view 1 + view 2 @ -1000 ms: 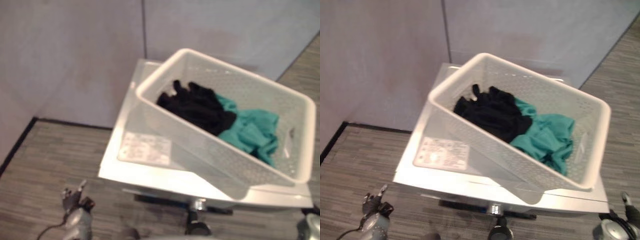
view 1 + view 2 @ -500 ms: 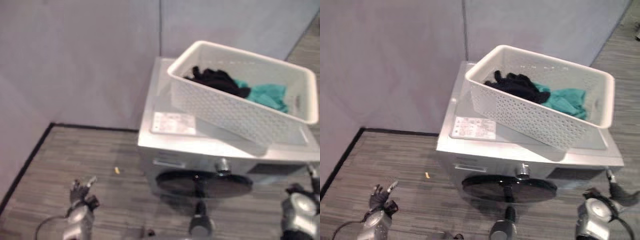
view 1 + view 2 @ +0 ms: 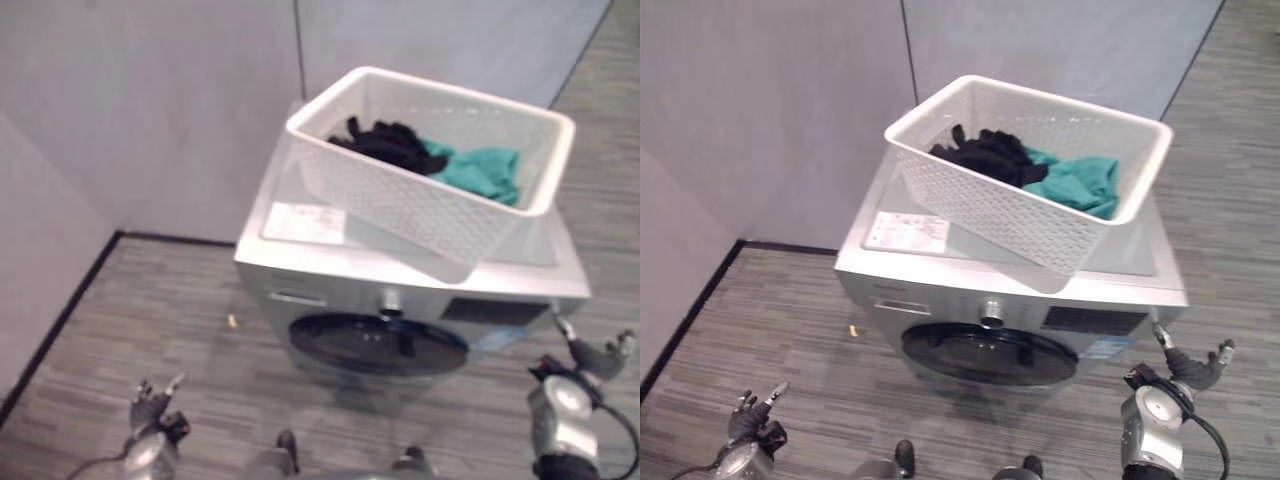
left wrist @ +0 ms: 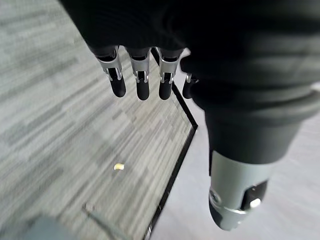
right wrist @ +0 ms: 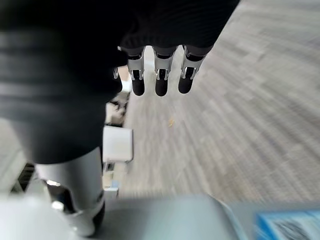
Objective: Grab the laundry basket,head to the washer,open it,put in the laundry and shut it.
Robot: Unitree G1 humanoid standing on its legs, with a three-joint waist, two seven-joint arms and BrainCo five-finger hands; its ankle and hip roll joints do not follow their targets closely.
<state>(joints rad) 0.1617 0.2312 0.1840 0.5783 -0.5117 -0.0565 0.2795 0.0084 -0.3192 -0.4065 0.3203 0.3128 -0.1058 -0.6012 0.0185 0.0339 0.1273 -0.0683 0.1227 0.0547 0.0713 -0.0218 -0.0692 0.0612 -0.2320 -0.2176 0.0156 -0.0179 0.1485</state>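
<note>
left eye view, from my remote seat: the white laundry basket (image 3: 430,170) sits on top of the silver washer (image 3: 400,290), set at an angle so one corner juts past the machine's front edge. inside it i see a black garment (image 3: 385,143) bunched toward the left end and a teal garment (image 3: 475,170) lying just beside it, the two touching. a white label (image 3: 303,222) is stuck to the washer's top near the basket's left side. the washer's round dark door (image 3: 378,345) is closed, with a small knob (image 3: 390,300) above it on the front panel. the machine stands in a corner of pale grey wall panels (image 3: 150,110) on grey striped flooring (image 3: 150,320), where a tiny yellowish scrap (image 3: 232,321) lies to the left of the washer.

my left hand (image 3: 155,400) hangs low at the lower left, well apart from the washer, fingers straight and loosely spread, holding nothing; the left wrist view shows its fingers (image 4: 142,80) hanging in a row over the floor and a black baseboard strip (image 4: 175,170). my right hand (image 3: 590,355) hovers at the lower right, near the washer's front corner but not touching it, fingers relaxed and empty; in the right wrist view its fingers (image 5: 160,75) point out over the flooring.
</note>
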